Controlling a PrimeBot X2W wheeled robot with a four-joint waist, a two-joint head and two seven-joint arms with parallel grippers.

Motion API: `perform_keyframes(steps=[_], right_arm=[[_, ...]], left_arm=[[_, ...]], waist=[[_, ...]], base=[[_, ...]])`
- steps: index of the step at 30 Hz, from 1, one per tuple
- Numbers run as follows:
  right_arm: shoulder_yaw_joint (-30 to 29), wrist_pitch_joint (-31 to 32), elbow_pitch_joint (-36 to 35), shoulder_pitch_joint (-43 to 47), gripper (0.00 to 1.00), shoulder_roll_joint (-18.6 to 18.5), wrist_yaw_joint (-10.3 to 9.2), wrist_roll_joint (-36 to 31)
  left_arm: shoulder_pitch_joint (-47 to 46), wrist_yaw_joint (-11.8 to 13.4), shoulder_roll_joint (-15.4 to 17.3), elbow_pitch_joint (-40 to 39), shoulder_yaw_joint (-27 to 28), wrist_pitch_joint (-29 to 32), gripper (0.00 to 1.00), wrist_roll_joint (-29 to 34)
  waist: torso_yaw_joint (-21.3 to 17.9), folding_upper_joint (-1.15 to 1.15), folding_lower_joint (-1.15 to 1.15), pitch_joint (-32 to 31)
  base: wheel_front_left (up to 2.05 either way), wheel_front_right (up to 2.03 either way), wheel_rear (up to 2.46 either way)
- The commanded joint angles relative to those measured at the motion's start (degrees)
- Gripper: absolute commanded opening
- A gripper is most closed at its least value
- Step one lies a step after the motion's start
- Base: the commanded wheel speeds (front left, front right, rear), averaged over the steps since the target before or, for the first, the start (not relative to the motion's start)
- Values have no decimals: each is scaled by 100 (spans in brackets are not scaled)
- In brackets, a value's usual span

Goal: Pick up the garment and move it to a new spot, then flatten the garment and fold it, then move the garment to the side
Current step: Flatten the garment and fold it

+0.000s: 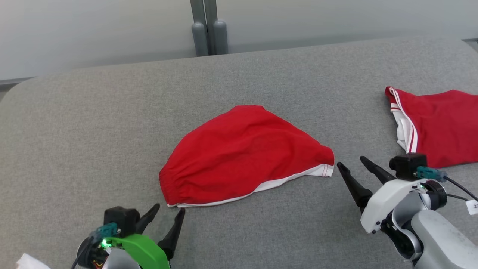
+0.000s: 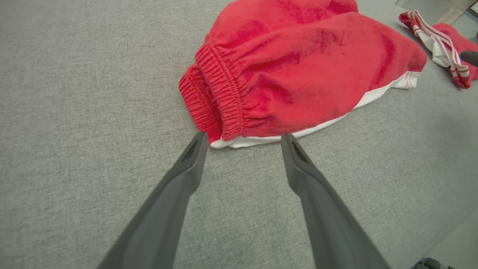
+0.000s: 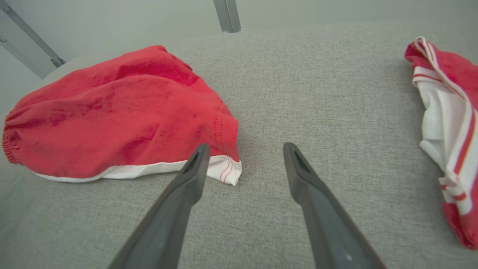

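Left claw (image 1: 169,207) sits by the bench's (image 1: 93,130) near edge, left of middle, its fingers spread wide and holding nothing; in its wrist view the tips flank the garment's (image 1: 242,157) near-left corner, where the gathered waistband meets the white hem; whether the left tip touches cloth I cannot tell. Right claw (image 1: 350,160) hangs over the near right part of the bench, also wide and empty, its tips just beside the garment's right corner but apart from it; that corner shows white trim with thin red stitching. The red garment lies at the bench's middle in a rough dome shape, waistband to the left, white hem along its near side, a few soft creases across the top. A second garment (image 1: 440,127), red with white stripes, lies at the right edge, well apart from the first; a grey post (image 1: 209,26) stands behind the far edge.
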Motion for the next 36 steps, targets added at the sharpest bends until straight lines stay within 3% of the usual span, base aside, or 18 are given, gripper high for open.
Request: perform_keyframes(steps=[1, 9, 25, 26, 27, 28, 29, 30, 32, 33, 36], right_arm=[[107, 74, 84, -140, 100, -27, 2, 67], [624, 348, 560, -650, 100, 9, 2, 407], [1306, -78, 1203, -1103, 100, 23, 2, 793], [1346, -110, 1224, -1124, 99, 26, 2, 827], [1398, -120, 1248, -1147, 87, 30, 2, 856], [1438, -146, 1267, -1163, 77, 33, 2, 886], [1491, -172, 1288, -1185, 56, 30, 2, 899], [1538, -191, 1304, -1203, 42, 27, 2, 928], [1643, -239, 1322, -1243, 0, 31, 2, 1014], [1702, -269, 1331, -1267, 0, 24, 2, 1068], [1867, -351, 1358, -1295, 0, -7, 2, 1195]], left_arm=[[-161, -11, 106, 76, -133, 66, 100, -50], [-725, -13, 401, 423, -709, -15, 100, -349], [-1287, -13, 565, 901, -1234, -393, 100, -640], [-1305, -13, 563, 911, -1256, -415, 100, -651], [-1324, -13, 565, 929, -1297, -411, 100, -684], [-1336, -13, 569, 947, -1332, -409, 91, -718], [-1357, -13, 582, 970, -1363, -417, 67, -748], [-1379, -13, 592, 987, -1388, -429, 46, -771], [-1436, -13, 603, 1013, -1448, -496, 22, -794], [-1451, -13, 600, 1037, -1481, -532, 0, -827], [-1468, -14, 605, 1124, -1574, -581, 0, -904]], waist=[[34, 0, 0, 179], [115, 0, 0, 452], [211, 0, 0, 640], [210, 0, 0, 642], [207, 0, 0, 645], [204, 0, 0, 649], [202, 0, 0, 654], [201, 0, 0, 658], [199, 0, 0, 659], [200, 0, 0, 653], [204, 0, 0, 606]], base=[[0, 0, 0], [0, 0, 0], [0, 0, 0], [0, 0, 0], [0, 0, 0], [0, 0, 0], [0, 0, 0], [0, 0, 0], [0, 0, 0], [0, 0, 0], [0, 0, 0]])
